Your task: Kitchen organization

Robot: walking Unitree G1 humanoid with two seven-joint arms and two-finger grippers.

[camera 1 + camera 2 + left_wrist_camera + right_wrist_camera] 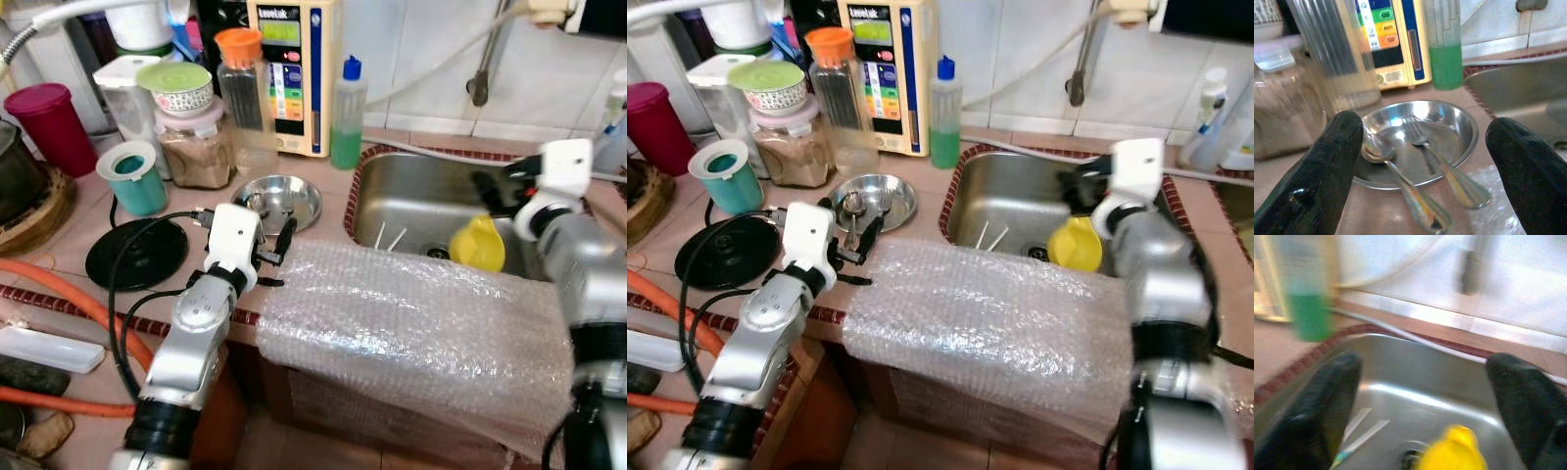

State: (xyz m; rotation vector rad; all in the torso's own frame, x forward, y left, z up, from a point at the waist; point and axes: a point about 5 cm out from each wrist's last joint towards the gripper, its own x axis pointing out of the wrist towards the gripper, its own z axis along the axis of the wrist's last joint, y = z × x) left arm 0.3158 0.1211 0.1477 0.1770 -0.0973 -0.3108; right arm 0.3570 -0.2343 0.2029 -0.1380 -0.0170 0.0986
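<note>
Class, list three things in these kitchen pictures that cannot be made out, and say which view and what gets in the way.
1. Counter front edge, left eye view: covered by bubble wrap.
2. Yellow object in the sink, right wrist view: blurred, cut by the bottom edge.
3. Sink drain, left wrist view: cut off.

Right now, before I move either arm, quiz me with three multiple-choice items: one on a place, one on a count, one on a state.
1. Where do the fork and spoon lie?
A. in the steel bowl
B. in the sink
C. on the black disc

2. How many pale sticks lie in the sink?
A. none
B. two
C. five

3. How do the left gripper fingers stand?
A. shut on the spoon
B. open, apart
C. shut on nothing

Answers: 1 A, their heads rest in the bowl; 2 B, two lie beside the yellow cup; 3 B, a wide gap frames the bowl.
</note>
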